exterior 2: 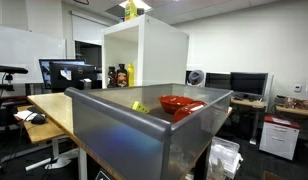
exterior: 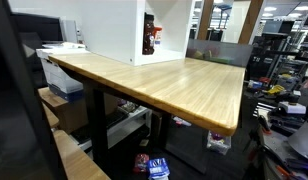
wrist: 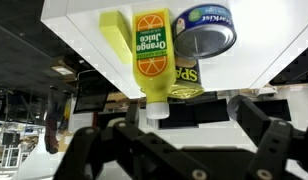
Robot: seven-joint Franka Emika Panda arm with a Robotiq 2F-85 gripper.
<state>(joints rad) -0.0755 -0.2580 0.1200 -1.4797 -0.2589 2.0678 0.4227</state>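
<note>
**Open jaws at the carton's cap end**

Gripper [wrist: 166,128]: jaws stand wide apart, nothing between them, nothing held. The fingers [wrist: 262,125] frame the bottom of the wrist view.

Carton [wrist: 149,50] (orange juice, yellow): the nearest thing, just ahead of the jaws and nearer the left finger than the right, not touched. It rests against the white box [wrist: 279,45], near the box's edge. Its long axis runs up-down in the wrist view, with the white cap end pointing at the gripper and the base end away. Cannot tell from this view whether it stands or lies in the room.

Neighbours: a can [wrist: 206,28] sits just beside the carton, touching or nearly so. A tin [wrist: 186,85] is tucked close by the cap end, partly hidden.

Farther out: the box stands on the table [exterior: 184,85]. A grey bin [exterior 2: 124,125] fills the foreground in an exterior view. The arm is not made out in either exterior view.

Risks, as judged:
- The cap end is narrow, so a pinch there would be shallow and the carton could swing or slip free.
- The things are packed tight, so a finger pushed in alongside would likely shove the can or tin, and the can might roll off the edge.
- The box edge lies close to the fingers, so a drifting approach could scrape or jam
</note>
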